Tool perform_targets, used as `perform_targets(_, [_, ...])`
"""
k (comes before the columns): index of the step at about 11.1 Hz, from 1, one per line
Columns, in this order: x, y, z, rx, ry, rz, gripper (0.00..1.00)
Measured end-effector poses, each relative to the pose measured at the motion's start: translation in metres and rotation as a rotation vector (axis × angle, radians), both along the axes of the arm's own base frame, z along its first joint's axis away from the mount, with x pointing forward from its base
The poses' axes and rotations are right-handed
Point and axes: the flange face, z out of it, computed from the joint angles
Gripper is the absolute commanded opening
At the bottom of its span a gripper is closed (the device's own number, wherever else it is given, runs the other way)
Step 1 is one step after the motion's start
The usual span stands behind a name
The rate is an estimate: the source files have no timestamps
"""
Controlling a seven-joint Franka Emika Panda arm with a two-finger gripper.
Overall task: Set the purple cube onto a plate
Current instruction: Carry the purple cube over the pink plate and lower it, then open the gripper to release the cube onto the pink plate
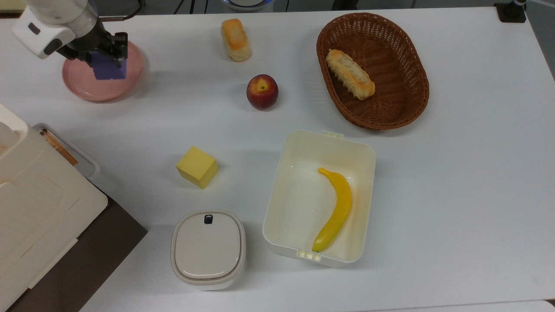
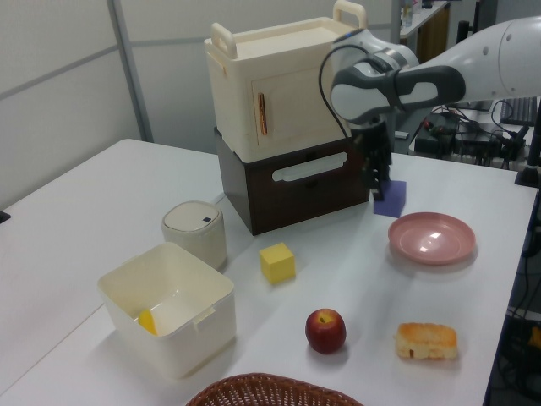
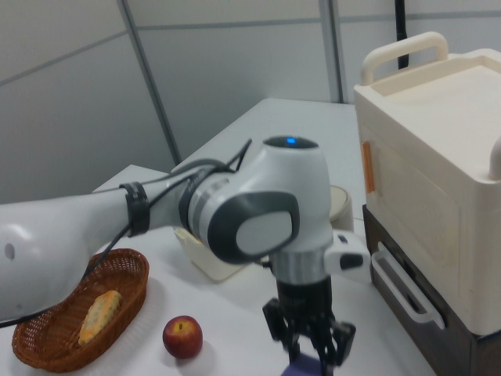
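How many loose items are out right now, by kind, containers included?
Cubes: 2, purple cube in the gripper, yellow cube
Fruit: 2, apple, banana
Bread: 2
Containers: 4, plate, basket, tub, lidded pot
Total: 10

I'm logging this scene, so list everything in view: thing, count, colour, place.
purple cube: 1, blue-violet, held over the plate
plate: 1, pink, top view's upper left
yellow cube: 1, yellow, table centre
apple: 1, red
bread rolls: 2, golden; one on the table, one in the basket
basket: 1, brown wicker
open box: 1, cream
banana: 1, yellow, in the open box
lidded container: 1, off-white
cabinet: 1, cream on brown
gripper: 1, black, gripping the purple cube
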Motion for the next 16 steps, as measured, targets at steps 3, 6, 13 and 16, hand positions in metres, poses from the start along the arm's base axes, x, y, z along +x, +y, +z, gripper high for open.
perform_targets(3, [-0.031,-0.032,-0.040,0.030,0.071,-0.004,0.24])
perform_targets(6, [-0.046,-0.063,-0.063,0.039,0.097,-0.006,1.00])
perform_targets(13, [-0.015,-0.044,-0.029,-0.038,0.065,0.057,1.00])
perform_targets(16, [0.027,0.024,0.021,-0.087,-0.033,0.051,1.00])
